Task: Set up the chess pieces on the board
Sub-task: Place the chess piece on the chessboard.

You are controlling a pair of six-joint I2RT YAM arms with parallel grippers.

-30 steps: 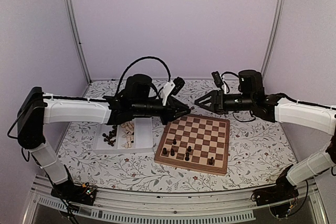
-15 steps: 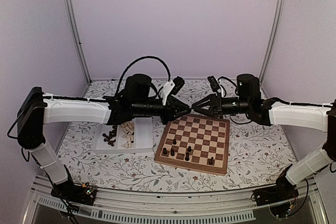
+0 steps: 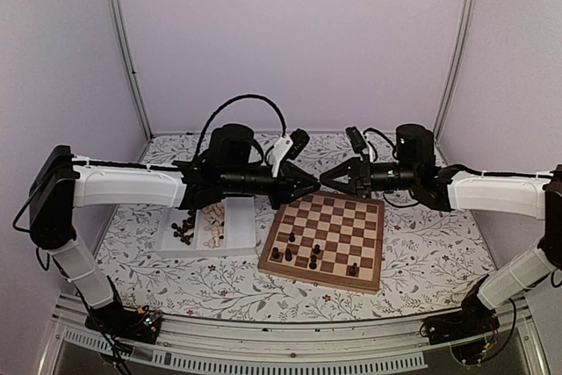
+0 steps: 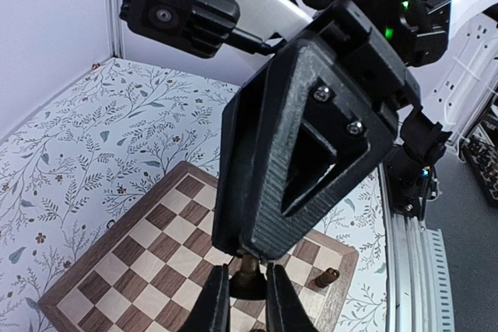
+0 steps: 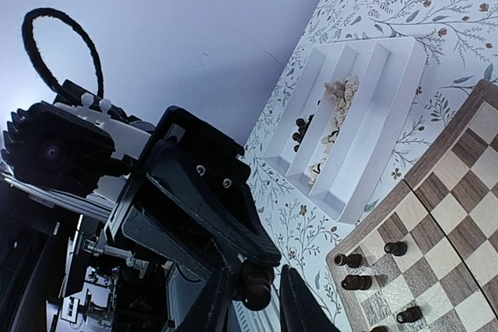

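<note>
While both arms reach inward over it, the floral-print counter (image 3: 439, 248) carries two items. The left arm (image 3: 123, 186) extends from 9 o'clock toward centre, and the right arm (image 3: 492, 192) extends from 3 o'clock. Both are held roughly level above the surface.

The board (image 3: 341, 224) lies flat, just toward 3 o'clock of centre and turned slightly askew. A white tray (image 3: 242, 233) sits near the board's 9 o'clock edge, not touching it.

The left gripper (image 3: 309, 187) and right gripper (image 3: 327, 181) meet tip to tip in the air above the board's 11 o'clock corner.
- **Left jaws:** closed to a narrow gap on a held dark piece (image 5: 255, 289), gripped at the fingertips.
- **Right jaws:** parted, with one finger on each side of that same piece. The right wrist view shows the fingers close to it, but contact cannot be confirmed.

Several loose dark pieces (image 3: 313, 261) sit on the board's 6 o'clock half. Most are grouped toward 7 o'clock and one is alone toward 5 o'clock.

In the tray, spare dark pieces (image 3: 183, 230) occupy the compartment at 9 o'clock. Pale pieces (image 3: 213, 221) lie heaped in the compartment next toward 3 o'clock.
</note>
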